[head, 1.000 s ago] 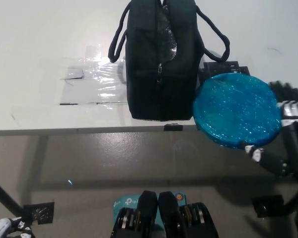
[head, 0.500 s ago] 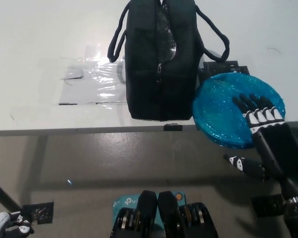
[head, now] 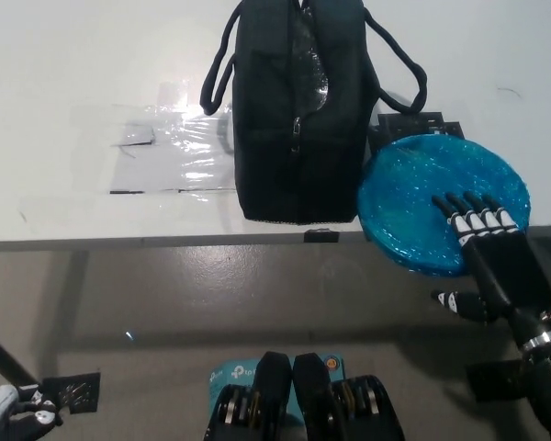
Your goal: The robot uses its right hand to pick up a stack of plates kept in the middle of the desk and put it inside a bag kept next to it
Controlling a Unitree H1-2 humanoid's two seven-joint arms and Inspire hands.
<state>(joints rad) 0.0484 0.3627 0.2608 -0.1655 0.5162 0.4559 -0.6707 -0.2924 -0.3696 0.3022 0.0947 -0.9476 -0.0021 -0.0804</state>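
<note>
- stack of plates (head: pixel 422 202): blue, glittery, lies at the desk's (head: pixel 73 73) front edge, overhanging it slightly, just right of the bag (head: pixel 298 119) and touching or nearly touching its side.
- right hand (head: pixel 487 248): fingers (head: pixel 459 209) spread flat on top of the stack's near-right part, thumb below the rim off the desk edge; nothing clamped, stack not lifted.
- vs 0.5 s ago: the hand sits slightly lower and further right on the plates; stack and bag unchanged in place.
- left hand (head: pixel 14 418): rests at lower left, mostly cut off; cannot tell its state.
- bag: black, upright, handles to each side, top zip partly open.
- clear plastic sheet (head: pixel 170 152) lies taped left of the bag.
- a black marker tile (head: pixel 409 124) lies behind the stack.
</note>
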